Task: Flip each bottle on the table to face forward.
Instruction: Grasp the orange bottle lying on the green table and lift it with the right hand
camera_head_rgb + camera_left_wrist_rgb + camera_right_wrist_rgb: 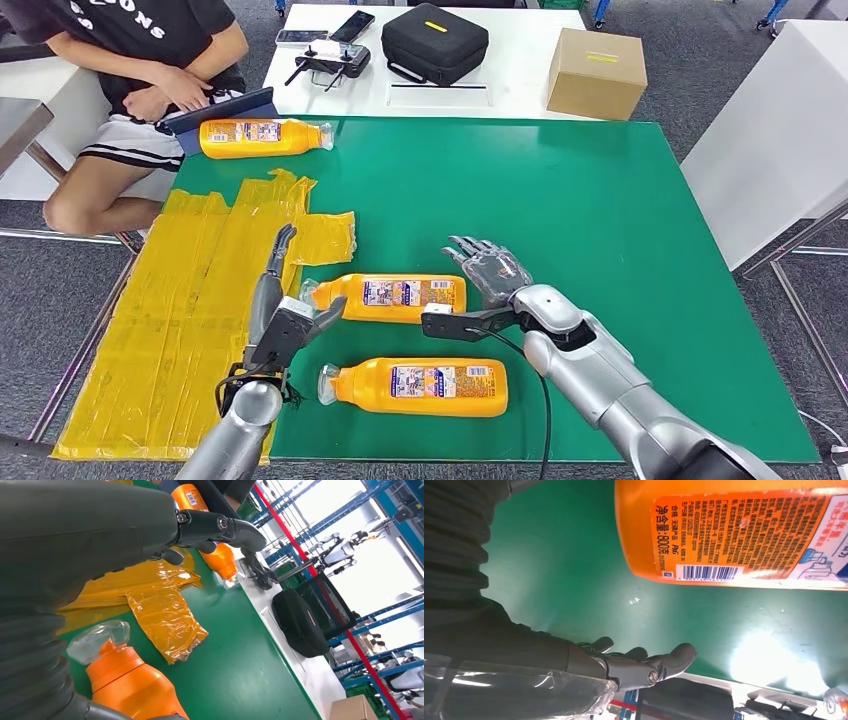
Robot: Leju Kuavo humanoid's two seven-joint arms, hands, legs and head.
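Note:
Three orange bottles lie on their sides on the green table [560, 190], the far one's cap to the right, the others' to the left. The far bottle [258, 138] lies near the back left corner. The middle bottle [392, 297] lies between my hands, its printed back label and barcode [744, 535] showing. The near bottle [420, 386] lies by the front edge. My left hand [283, 310] hovers open just left of the middle bottle's clear cap [97, 634]. My right hand [490, 272] is open, fingers spread, right beside that bottle's base.
A crumpled yellow plastic sheet [190, 310] covers the table's left side. A seated person [140, 70] with a tablet is at the back left. Behind stands a white table with a black case [435, 42], a controller [328, 60] and a cardboard box [597, 72].

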